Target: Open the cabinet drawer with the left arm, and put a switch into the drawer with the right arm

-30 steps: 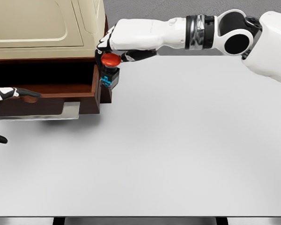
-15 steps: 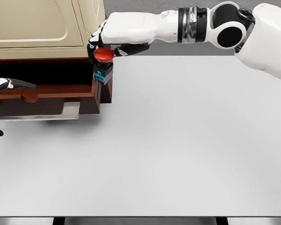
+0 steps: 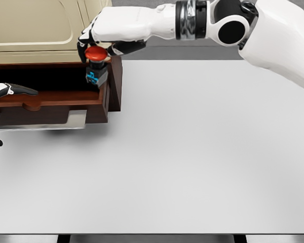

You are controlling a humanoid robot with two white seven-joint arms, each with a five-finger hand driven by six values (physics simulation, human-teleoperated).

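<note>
Switch (image 3: 95, 66) hangs clamped beneath the right hand (image 3: 99, 40), over the open drawer (image 3: 50, 98).

Table (image 3: 202, 167): a wide, pale grey top is seen, evenly lit, with soft shading.
Table edge: a dark strip is shown at the bottom.
Floor (image 3: 142, 4): a grey, grainy surface is visible behind the table.

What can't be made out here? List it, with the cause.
Head view only:
- Drawer interior: in dark shadow, contents unreadable.
- Left hand: cut by the left edge.
- Switch: blue marking too small to read.
- Cabinet: cropped by the top edge.
</note>
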